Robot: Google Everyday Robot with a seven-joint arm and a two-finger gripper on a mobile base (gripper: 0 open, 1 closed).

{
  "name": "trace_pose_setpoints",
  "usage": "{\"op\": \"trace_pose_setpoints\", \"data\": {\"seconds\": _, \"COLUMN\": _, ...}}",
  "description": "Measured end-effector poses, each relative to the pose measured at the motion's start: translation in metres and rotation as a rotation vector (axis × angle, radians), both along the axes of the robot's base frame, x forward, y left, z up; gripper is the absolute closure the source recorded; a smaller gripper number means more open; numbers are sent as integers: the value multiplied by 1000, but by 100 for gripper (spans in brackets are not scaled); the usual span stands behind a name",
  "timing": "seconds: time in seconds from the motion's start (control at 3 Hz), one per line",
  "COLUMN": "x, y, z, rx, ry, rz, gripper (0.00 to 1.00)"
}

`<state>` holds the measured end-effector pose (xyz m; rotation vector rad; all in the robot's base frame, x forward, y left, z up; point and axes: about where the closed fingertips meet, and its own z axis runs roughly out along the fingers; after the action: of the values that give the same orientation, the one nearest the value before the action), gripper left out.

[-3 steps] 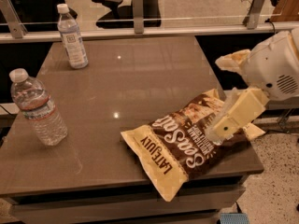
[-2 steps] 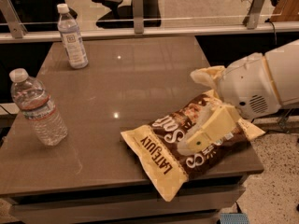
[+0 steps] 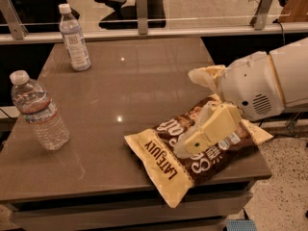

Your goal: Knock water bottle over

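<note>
**Camera view: pincer is far from the water bottle, with the chip bag under it**

Your pincer hangs well above the Late July chip bag, at the front right part of the counter. It is fully apart. The water bottle stands upright near the front left edge, well apart from the pincer, with its white cap on top and the red-and-white band around its body. A slimmer bottle with a pale label stands at the back left. This one is not your target, so keep away from it.

First keep the pincer up, so that it does not drag the bag with it. Then travel left over the bare counter. I think you should meet the bottle high, above the label band. A push there should tip it, while a low push may only slide it.

Take care about the direction. The bottle is close to the left edge, and a push straight from the right could send it off the counter. If the arm can reach, push it more toward the back, so that it falls and rolls on the counter.
</note>
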<state>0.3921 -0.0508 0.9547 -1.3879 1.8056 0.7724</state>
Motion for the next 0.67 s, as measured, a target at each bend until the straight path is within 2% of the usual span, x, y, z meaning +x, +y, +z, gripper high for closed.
{"op": "trace_pose_setpoints", "data": {"seconds": 0.33, "x": -1, "y": 7, "z": -3, "rx": 20, "ry": -4, "rz": 9, "gripper": 0}}
{"op": "trace_pose_setpoints", "data": {"seconds": 0.67, "x": 0, "y": 39, "z": -15, "rx": 80, "ry": -18, "rz": 45, "gripper": 0}}
